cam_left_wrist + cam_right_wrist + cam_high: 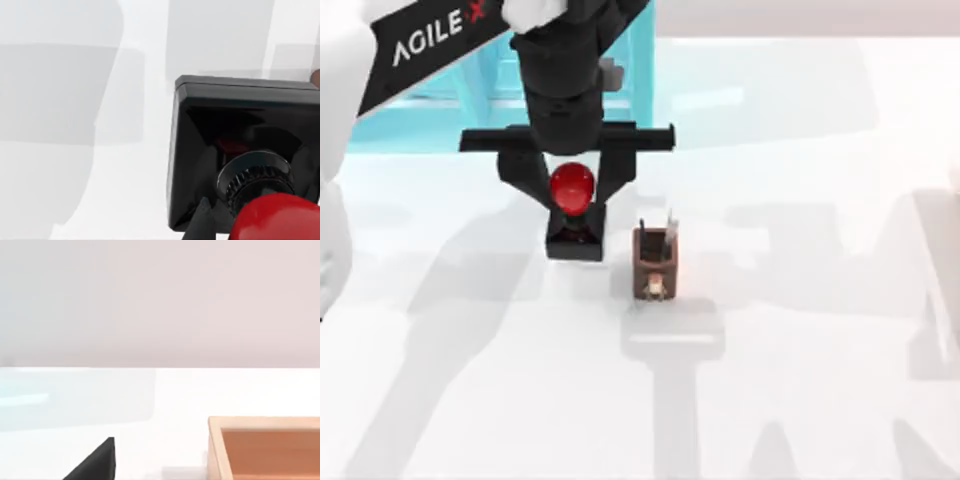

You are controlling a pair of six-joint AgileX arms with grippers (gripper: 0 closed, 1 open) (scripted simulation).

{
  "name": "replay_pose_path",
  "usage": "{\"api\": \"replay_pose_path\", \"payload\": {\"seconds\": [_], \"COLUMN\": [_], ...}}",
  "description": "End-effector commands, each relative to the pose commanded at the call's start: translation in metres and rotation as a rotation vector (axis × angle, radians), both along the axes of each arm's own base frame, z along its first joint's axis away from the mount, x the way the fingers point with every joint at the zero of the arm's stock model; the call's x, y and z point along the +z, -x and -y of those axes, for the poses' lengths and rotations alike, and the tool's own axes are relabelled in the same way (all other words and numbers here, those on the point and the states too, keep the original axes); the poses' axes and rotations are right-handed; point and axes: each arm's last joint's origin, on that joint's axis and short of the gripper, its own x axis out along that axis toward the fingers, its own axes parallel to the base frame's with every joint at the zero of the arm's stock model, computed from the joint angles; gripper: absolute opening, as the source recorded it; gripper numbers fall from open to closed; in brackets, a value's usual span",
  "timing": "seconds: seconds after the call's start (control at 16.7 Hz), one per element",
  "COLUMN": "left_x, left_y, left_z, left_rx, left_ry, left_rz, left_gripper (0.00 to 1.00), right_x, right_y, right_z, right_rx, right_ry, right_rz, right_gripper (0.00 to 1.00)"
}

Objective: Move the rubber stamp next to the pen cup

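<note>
Left pincer (pixel 571 196) grips rubber stamp (pixel 574 222) (glossy red knob, black base).

The rubber stamp (pixel 573 215) has a glossy red ball on a black square base. The pen cup (pixel 655 263) is brown with a pale mark on the front and dark grey pens. The left gripper (pixel 570 195) is all black, and its arm has a black band with white AGILE lettering. The table (pixel 800 300) is white. A light orange wooden box (pixel 265 447) shows in the right wrist view.
</note>
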Motion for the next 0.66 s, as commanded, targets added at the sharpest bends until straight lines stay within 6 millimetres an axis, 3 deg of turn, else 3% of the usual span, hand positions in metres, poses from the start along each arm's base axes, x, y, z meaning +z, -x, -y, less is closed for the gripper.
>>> {"api": "replay_pose_path", "payload": {"seconds": [0.3,0.66], "left_x": [0.0,0.0], "left_y": [0.0,0.0], "left_z": [0.0,0.0], "left_rx": [0.0,0.0], "left_ry": [0.0,0.0], "left_rz": [0.0,0.0], "left_gripper": [0.98,1.0], "right_x": [0.0,0.0], "right_y": [0.0,0.0], "right_z": [0.0,0.0], "right_rx": [0.0,0.0], "right_ry": [0.0,0.0], "right_rz": [0.0,0.0], "right_gripper": [1.0,1.0]}}
